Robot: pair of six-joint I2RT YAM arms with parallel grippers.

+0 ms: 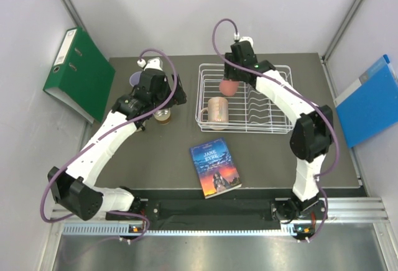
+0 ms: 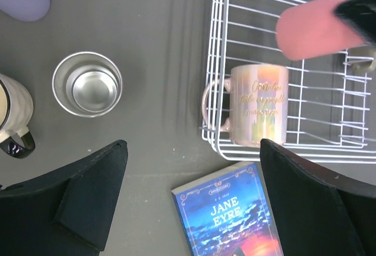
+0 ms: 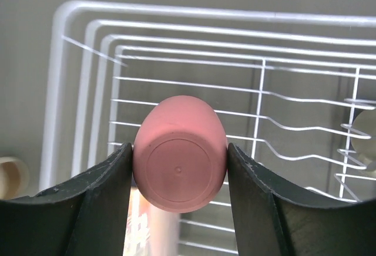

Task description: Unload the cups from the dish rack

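- The dish rack point(image 1: 267, 106) holds the pale peach mug point(image 2: 258, 112), on its side in its corner.
- The right hand point(image 3: 179, 171) is clamped on the salmon-pink cup point(image 3: 179, 150) over the rack, with the cup's base facing the wrist.
- The left hand point(image 2: 194, 150) is wide apart over the table point(image 2: 153, 62).

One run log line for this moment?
right claw: shut on salmon-pink cup, at dish rack | left claw: open, empty | pale peach mug: in rack

A: Where's the salmon-pink rounded cup point(image 3: 179, 165)?
B: Clamped in the right end effector point(image 3: 179, 150) above the left half of the white wire dish rack point(image 1: 264, 106), base toward the wrist.
A: And the pearly peach handled mug point(image 2: 258, 103)?
B: On its side in the rack's near-left corner, handle leftward.
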